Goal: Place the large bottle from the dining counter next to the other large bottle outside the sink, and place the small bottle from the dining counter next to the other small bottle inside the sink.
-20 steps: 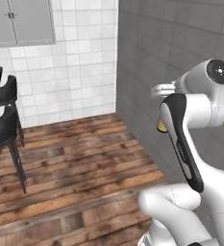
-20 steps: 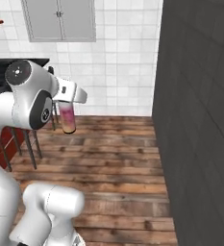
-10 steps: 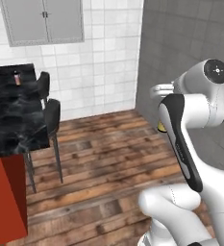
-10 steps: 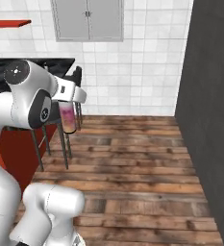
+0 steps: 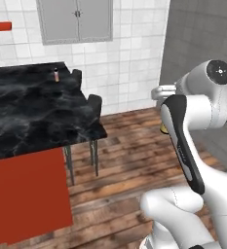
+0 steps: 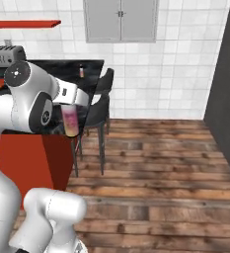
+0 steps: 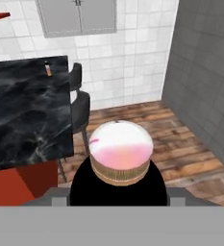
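Bottle (image 6: pixel 70 122) hangs upright under the end effector (image 6: pixel 71 105) in the right base view, a large clear one with pinkish liquid in its middle and a yellowish band below. The hand view looks straight down on it: a rounded white and pink body (image 7: pixel 120 144) with a tan ring around it. The end effector is clamped around this large bottle and holds it in the air, beside the near edge of the black marble desk (image 5: pixel 32 112) and above the wooden floor (image 6: pixel 156 168). A small bottle (image 5: pixel 56 75) with a dark cap stands upright near the far edge of the desk; what it contains is too small to tell. Two dark stools (image 5: pixel 93 104) sit tucked against the desk's side. A toaster (image 6: pixel 7 54) stands at the far left.
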Robot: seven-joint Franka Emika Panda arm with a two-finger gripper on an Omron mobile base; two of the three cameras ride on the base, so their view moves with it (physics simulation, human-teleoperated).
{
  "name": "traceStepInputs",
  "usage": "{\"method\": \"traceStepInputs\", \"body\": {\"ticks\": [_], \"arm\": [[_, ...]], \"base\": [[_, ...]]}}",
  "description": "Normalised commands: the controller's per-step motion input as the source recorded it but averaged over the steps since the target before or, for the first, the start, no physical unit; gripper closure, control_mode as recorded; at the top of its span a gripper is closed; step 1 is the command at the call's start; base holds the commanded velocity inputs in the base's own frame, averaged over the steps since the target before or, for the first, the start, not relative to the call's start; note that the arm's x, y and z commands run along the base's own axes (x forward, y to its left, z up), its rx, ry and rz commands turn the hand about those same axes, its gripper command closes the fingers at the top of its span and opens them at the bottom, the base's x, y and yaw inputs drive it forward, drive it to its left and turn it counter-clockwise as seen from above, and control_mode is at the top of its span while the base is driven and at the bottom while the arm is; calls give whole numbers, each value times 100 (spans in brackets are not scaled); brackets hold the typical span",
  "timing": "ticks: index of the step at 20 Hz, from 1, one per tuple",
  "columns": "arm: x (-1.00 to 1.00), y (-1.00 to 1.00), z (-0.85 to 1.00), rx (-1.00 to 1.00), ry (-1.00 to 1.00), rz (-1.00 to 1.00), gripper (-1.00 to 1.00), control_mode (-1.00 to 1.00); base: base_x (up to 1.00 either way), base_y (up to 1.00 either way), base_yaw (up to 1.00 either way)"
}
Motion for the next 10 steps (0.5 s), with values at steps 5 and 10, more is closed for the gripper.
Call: {"method": "traceStepInputs", "body": {"ticks": [5, 10], "arm": [[0, 0, 0, 0, 0, 0, 100, 100], [0, 0, 0, 0, 0, 0, 100, 100]], "base": [[-7, 100, 0], [-27, 100, 10]]}}
